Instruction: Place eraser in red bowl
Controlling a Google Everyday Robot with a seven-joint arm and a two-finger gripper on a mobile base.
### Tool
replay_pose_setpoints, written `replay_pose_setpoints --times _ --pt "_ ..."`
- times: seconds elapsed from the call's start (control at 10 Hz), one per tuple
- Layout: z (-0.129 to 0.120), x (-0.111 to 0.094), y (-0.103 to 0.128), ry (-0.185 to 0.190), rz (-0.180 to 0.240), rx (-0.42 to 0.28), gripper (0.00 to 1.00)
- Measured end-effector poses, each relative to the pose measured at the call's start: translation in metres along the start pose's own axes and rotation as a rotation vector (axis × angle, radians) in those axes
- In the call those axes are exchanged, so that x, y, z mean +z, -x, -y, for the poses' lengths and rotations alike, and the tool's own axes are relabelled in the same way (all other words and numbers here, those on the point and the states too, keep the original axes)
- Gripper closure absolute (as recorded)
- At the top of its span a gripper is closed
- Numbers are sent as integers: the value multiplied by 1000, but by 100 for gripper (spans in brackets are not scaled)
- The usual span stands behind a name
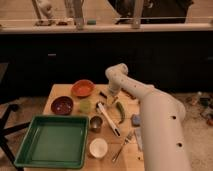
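Eraser: small dark flat block lying on the pale wooden desk, at 3 o'clock of the round, smooth red bowl and apart from it. Claw: just beside the eraser at 3 o'clock; whether wide or narrow cannot be told. Rectangular green tray: at 7 o'clock. Dark cabinets stand behind the desk.

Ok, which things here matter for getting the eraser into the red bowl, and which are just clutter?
Job: eraser, red bowl, gripper low beside the eraser.
Lying about: maroon bowl, green tray, metal cup, white cup, brush, green pepper, fork, blue sponge.
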Motion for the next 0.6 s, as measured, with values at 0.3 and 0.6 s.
replay_pose_setpoints --times 0.3,0.6 --pt "0 0 -1 6 -1 -6 69" --pt "-3 -4 -5 10 1 -2 98"
